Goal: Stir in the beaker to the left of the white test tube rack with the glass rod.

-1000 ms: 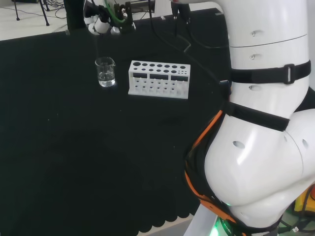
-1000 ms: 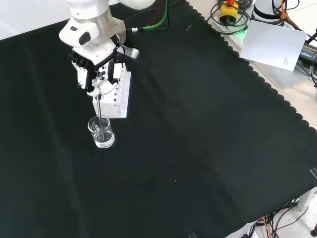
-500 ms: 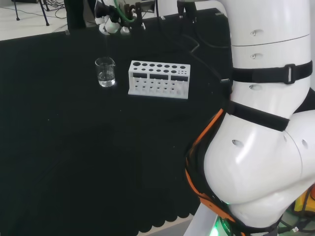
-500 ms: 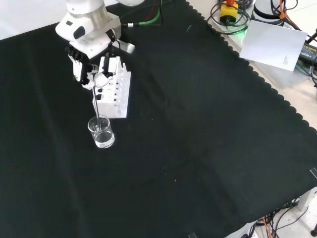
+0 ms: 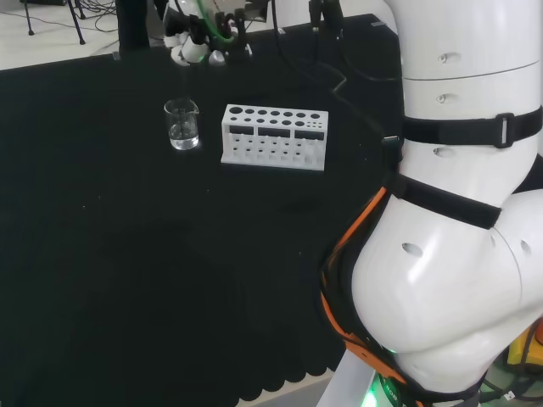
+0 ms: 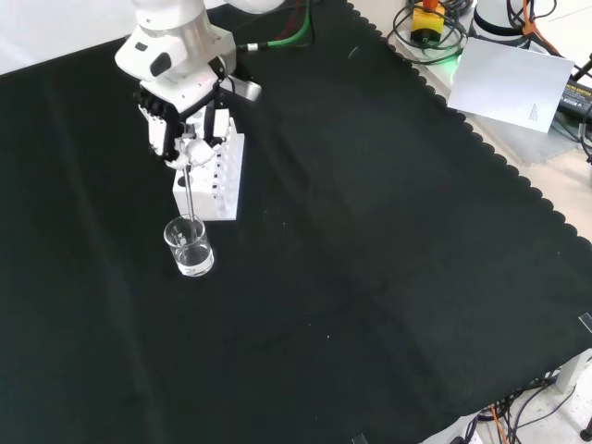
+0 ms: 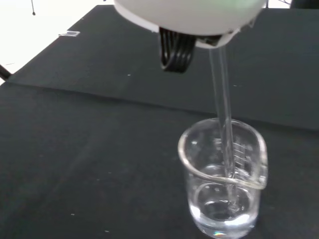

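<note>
Hand (image 6: 182,129) above the beaker (image 6: 189,246), fingers curled round the top of the rod (image 6: 190,199).

The beaker bears faint graduation marks, too small to read. In the front view it stands on the tabletop (image 6: 370,240) just below the rack (image 6: 215,176); the hand is above it in front of the rack, and the rod runs down from the hand into the clear liquid. Since half a second ago the hand has shifted slightly right and the rod stands more upright.

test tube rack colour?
White. The test tube rack shows best in the head view, just right of the beaker.
</note>
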You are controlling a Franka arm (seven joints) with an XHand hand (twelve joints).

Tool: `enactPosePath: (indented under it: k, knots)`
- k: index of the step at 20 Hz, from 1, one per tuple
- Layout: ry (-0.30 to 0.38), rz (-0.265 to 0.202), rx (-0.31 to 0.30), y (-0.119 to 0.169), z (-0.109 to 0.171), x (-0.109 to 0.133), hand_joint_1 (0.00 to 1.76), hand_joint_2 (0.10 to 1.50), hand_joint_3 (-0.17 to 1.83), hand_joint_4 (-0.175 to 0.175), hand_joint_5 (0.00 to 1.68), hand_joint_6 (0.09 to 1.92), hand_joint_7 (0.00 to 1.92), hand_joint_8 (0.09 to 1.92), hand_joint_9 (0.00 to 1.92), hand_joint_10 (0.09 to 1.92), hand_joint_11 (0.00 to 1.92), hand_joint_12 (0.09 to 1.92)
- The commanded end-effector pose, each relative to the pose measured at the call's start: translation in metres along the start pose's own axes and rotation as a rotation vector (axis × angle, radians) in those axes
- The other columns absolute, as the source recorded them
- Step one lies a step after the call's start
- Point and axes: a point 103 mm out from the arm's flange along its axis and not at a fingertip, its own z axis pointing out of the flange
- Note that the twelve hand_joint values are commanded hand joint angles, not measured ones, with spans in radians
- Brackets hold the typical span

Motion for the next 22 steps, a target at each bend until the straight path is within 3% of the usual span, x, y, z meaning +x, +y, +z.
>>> enactPosePath:
  k: [1, 8, 16, 22]
  knots:
    - [-0.001, -0.037, 0.000, 0.018, -0.008, 0.028, 1.30, 0.61, 0.92, -0.175, 1.06, 0.92, 1.17, 1.25, 1.74, 0.76, 1.74, 0.66]
    - [0.001, -0.006, -0.001, 0.026, -0.001, 0.007, 1.30, 0.61, 0.92, -0.175, 1.06, 0.92, 1.17, 1.25, 1.74, 0.76, 1.74, 0.66]
    - [0.016, 0.046, -0.003, 0.008, -0.004, -0.031, 1.30, 0.61, 0.92, -0.175, 1.06, 0.92, 1.18, 1.25, 1.74, 0.76, 1.74, 0.66]
    - [0.009, 0.037, 0.007, -0.009, -0.005, -0.025, 1.30, 0.61, 0.93, -0.175, 1.06, 0.92, 1.18, 1.25, 1.74, 0.76, 1.74, 0.66]
